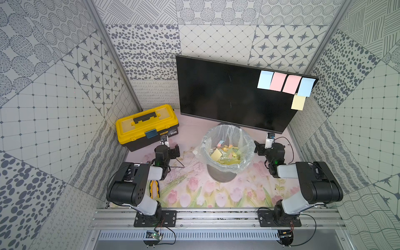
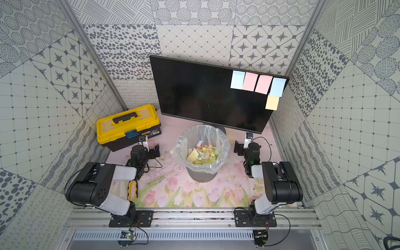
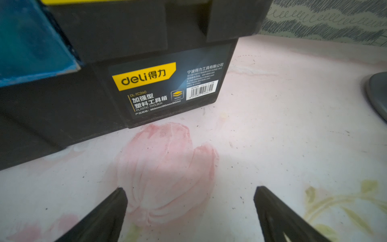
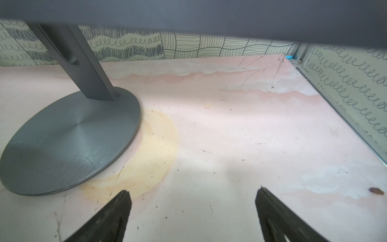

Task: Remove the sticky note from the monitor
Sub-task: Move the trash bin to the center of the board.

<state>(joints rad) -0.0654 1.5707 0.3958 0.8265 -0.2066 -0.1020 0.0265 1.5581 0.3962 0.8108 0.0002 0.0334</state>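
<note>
The black monitor [image 1: 227, 93] [image 2: 205, 93] stands at the back on a round grey base [image 4: 69, 142]. Several sticky notes sit at its upper right corner: a blue one [image 1: 265, 79], two pink ones [image 1: 277, 81] [image 1: 292, 84], another blue [image 1: 306, 87], and a yellow one [image 1: 298, 102] just below. My left gripper [image 1: 170, 149] [image 3: 190, 192] rests low over the mat in front of the toolbox, open and empty. Low at the monitor's lower right, my right gripper [image 1: 265, 148] [image 4: 193, 193] is also open and empty. Both grippers are far below the notes.
A yellow and black toolbox [image 1: 147, 125] [image 3: 146, 83] stands at the back left. A bag-lined bin [image 1: 227, 151] holding discarded notes sits mid-table before the monitor base. Yellow-handled pliers [image 1: 154, 188] lie under the left arm. Patterned walls close in on three sides.
</note>
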